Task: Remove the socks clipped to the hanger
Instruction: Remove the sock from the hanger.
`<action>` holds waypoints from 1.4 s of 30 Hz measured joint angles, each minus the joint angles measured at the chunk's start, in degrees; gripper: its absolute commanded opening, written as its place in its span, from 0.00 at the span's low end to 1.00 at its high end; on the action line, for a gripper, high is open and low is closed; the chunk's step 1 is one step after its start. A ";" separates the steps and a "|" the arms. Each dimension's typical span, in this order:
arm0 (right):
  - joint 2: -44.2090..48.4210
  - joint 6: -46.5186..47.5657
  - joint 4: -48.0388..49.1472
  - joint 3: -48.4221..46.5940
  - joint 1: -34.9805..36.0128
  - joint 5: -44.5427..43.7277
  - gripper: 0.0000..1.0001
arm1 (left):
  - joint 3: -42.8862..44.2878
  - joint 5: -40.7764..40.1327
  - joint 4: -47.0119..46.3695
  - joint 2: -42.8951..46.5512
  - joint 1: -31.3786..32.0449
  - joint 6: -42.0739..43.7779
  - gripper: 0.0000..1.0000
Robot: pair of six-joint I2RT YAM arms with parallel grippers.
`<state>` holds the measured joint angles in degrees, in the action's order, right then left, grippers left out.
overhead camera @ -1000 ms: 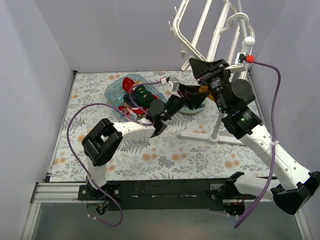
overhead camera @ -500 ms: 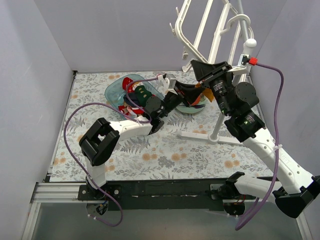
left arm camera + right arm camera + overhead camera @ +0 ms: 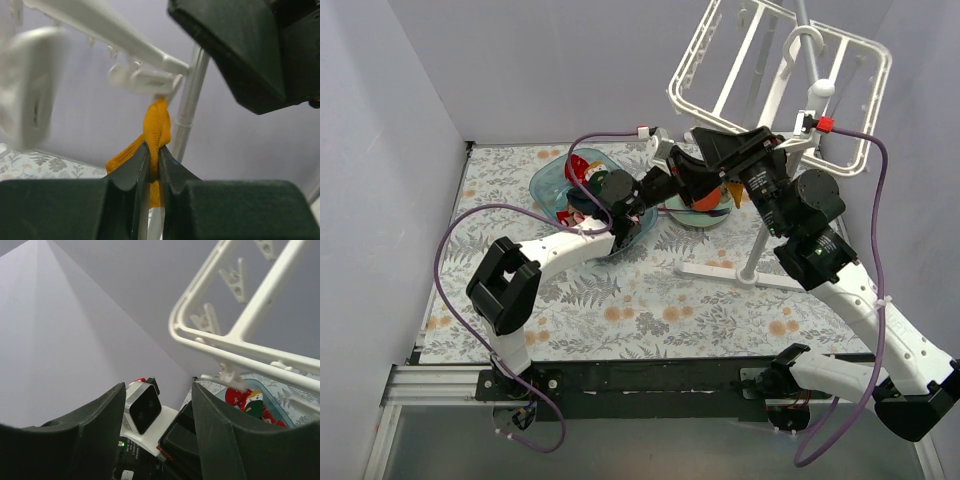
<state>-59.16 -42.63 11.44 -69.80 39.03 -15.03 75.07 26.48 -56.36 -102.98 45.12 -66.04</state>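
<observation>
Nearest you, the floral counter [image 3: 650,310] is carrying the foot of a white stand [image 3: 740,275] at about 3 o'clock of its centre. Your left end effector [image 3: 154,150] is reaching up toward 1 o'clock. It is gripping the mustard sock [image 3: 156,122], with its jaws pressed nearly together on the fabric and only the cloth between them. The sock is hanging straight down from a white clip [image 3: 145,80] at 12 o'clock above the fingertips, and that clip is dangling from a bar of the hanger [image 3: 225,343]. Just beyond, your right end effector [image 3: 157,387] is pointing up under the hanger. Its jaws are standing wide apart and holding nothing, and the hanger's bars are crossing at 1 o'clock above them without touching. The hanger itself is tilting high at 1 o'clock over the counter. Farther back at 11 o'clock, the other socks [image 3: 582,168], red ones among them, are lying in the blue tub [image 3: 545,185].
</observation>
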 measured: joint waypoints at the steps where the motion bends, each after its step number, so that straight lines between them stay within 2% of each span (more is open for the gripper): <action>1: 0.09 0.28 -0.31 0.00 0.00 0.24 0.69 | 0.31 1.18 0.79 0.28 -0.07 -0.26 0.01; 9: 1.31 4.09 -3.65 0.00 0.00 1.62 0.78 | 2.40 8.46 6.40 0.55 -2.62 -3.43 0.01; 14: 3.06 7.72 -5.84 0.04 0.00 2.19 0.84 | 5.01 13.29 7.26 0.33 -6.16 -9.42 0.01; 21: 7.93 13.31 -7.08 2.58 0.00 3.08 0.83 | 10.60 19.37 7.76 -1.22 -10.45 -17.94 0.01; 26: 11.69 16.24 -6.45 8.83 0.00 3.45 0.82 | 13.38 22.77 7.69 -3.56 -12.33 -23.74 0.01; 34: 18.10 20.81 0.37 25.51 0.00 2.08 0.84 | 16.98 27.02 7.61 -7.34 -15.26 -32.04 0.01; 42: 17.77 23.50 16.76 34.53 0.00 -3.96 0.88 | 20.35 29.86 6.78 -10.64 -16.41 -38.69 0.01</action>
<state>-41.39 -19.14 28.21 -35.27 39.03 -18.98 95.42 56.34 -49.58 -113.62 28.71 -104.73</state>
